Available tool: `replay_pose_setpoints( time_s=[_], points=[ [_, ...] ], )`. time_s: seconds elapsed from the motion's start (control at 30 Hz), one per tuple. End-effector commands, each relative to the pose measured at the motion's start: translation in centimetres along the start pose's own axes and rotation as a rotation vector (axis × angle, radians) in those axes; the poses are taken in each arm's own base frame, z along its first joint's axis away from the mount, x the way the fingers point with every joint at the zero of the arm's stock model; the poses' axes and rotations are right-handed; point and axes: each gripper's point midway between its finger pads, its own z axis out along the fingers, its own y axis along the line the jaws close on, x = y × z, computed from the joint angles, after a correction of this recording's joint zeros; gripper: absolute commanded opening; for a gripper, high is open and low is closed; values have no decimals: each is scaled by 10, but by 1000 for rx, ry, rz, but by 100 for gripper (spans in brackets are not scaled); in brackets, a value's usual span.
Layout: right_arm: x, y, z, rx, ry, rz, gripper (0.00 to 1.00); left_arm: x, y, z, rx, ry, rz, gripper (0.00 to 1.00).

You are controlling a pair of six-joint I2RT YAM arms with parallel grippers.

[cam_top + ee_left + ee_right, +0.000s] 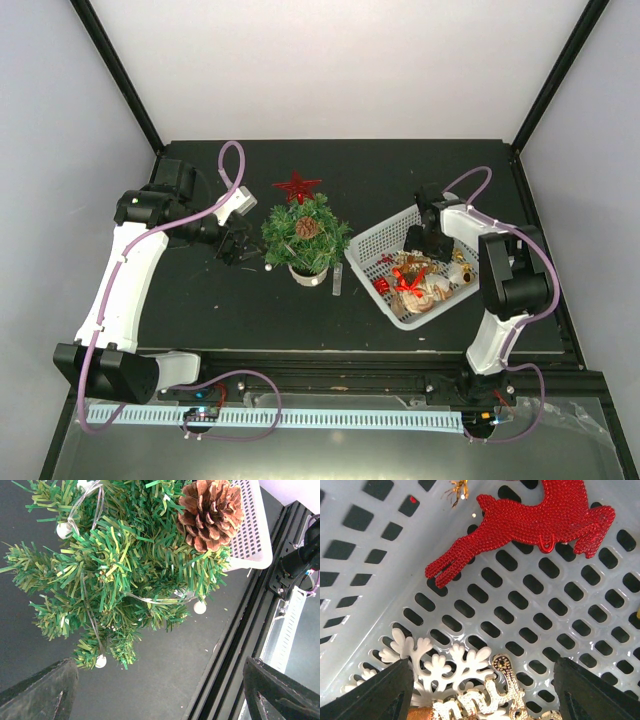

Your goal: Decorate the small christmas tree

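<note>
The small christmas tree (305, 235) stands left of centre on the black table, with a brown pinecone (307, 227) on its front. In the left wrist view the tree (115, 565) fills the upper left, with the pinecone (212, 512) and white bead lights (200, 607) on it. My left gripper (238, 247) hovers open just left of the tree, nothing between its fingers (40, 692). My right gripper (425, 240) is down inside the white basket (375, 240), open above a white snowflake (435, 665) and a gold glitter ornament (500, 695). A red reindeer (530, 525) lies farther ahead.
A red star (297, 186) stands on top of the tree. A small clear piece (337, 280) lies next to the tree's whitish base (308, 272). Red and gold ornaments (415, 280) fill the basket's near half. The table's front rail (235, 645) runs well in front of the tree.
</note>
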Motion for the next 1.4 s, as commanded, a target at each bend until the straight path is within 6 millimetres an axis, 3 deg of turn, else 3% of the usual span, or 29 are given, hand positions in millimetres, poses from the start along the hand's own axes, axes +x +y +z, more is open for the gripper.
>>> replay_pose_setpoints(
  time_s=[0.0, 0.13, 0.3, 0.5, 0.7, 0.97, 1.27, 1.37],
  points=[
    [19, -2, 6, -8, 48, -2, 78, -9, -3, -7, -6, -32, 20, 90],
    [13, 1, -1, -27, 23, 1, 77, -9, -4, -7, -4, -35, 19, 90],
    [14, 1, 11, 8, 67, -25, 73, -9, -4, -7, -2, -37, 20, 90],
    [14, -18, 15, 120, 69, -25, 46, -8, -4, -8, -9, -33, 23, 90],
    [4, -38, 4, 174, 22, 36, 33, -7, -4, -8, -10, -28, 22, 90],
    [-31, -57, -26, 203, -90, 96, 13, -6, -3, -7, -10, -24, 18, 90],
    [-38, -41, -50, 93, -132, 79, 7, -7, -3, -8, -13, -18, 20, 90],
    [-30, -25, -48, 18, -77, 40, 27, -7, -3, -8, -10, -17, 20, 90]
  ],
)
